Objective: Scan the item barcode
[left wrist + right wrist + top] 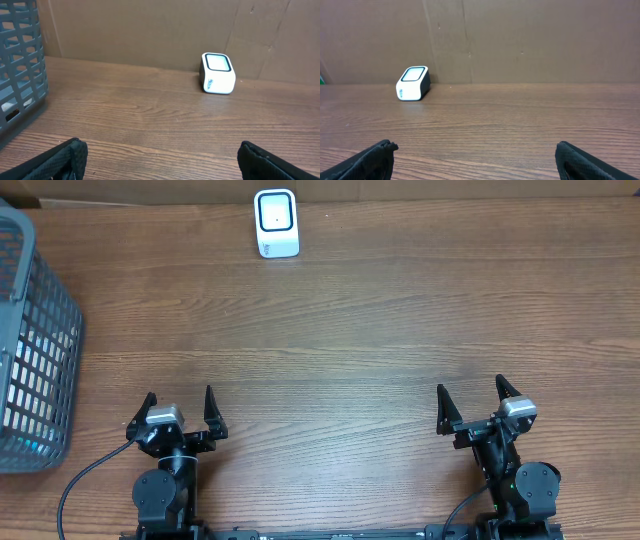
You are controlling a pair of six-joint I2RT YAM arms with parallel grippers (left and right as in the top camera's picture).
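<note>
Wood-grain tabletop stretches between the arms and the scanner, and by my reading the task has not begun: nothing is lifted and nothing has been presented for scanning. The left jaws and the right jaws sit at the near edge, both spread wide and holding nothing. Each wrist view shows only two dark tips at the lower corners, with wood between them.

The scanner stands at the far edge against the cardboard backing, well apart from both arms. It is a small white block with a dark-framed window on its tilted upper face.

No item lies out on the tabletop. The grey mesh basket at the left edge holds pale shapes seen through its wall, with a touch of teal low down. The item is probably among them, but I cannot tell what it is, and no barcode shows.

Every step is therefore left: reaching into the basket, taking the item, finding its code and turning that face toward the scanner window. The left jaws are the nearer to the basket.
</note>
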